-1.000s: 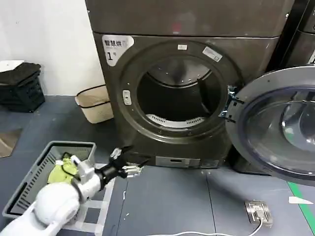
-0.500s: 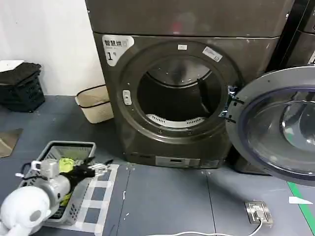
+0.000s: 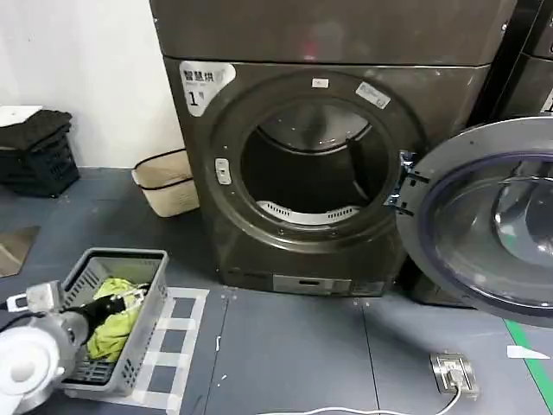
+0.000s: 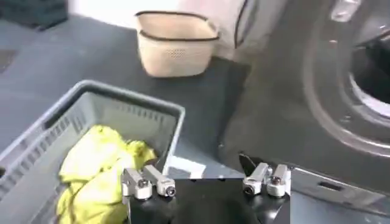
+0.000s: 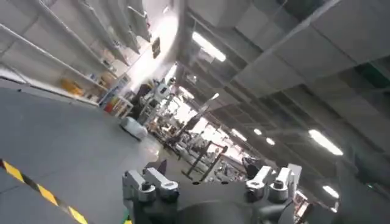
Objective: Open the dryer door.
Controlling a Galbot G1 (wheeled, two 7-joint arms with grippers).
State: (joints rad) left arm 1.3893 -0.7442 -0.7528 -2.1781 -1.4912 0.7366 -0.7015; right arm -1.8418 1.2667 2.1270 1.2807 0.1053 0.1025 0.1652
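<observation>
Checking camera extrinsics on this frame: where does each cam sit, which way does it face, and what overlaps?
Head: high on the body, looking forward and down at the dryer door, swung open; left arm at lower left.
Left wrist: behind the left gripper, jaws open, facing the grey basket and dryer front.
Right wrist: behind the right gripper, jaws open, facing up at ceiling lights.
Shared: head and left wrist both see the grey basket.

Right gripper (image 5: 207,185) jaws spread apart, nothing between them. Beyond the jaws: ceiling strip lights (image 5: 208,47), grey floor, yellow-black hazard tape (image 5: 42,195), distant shelving and equipment.
</observation>
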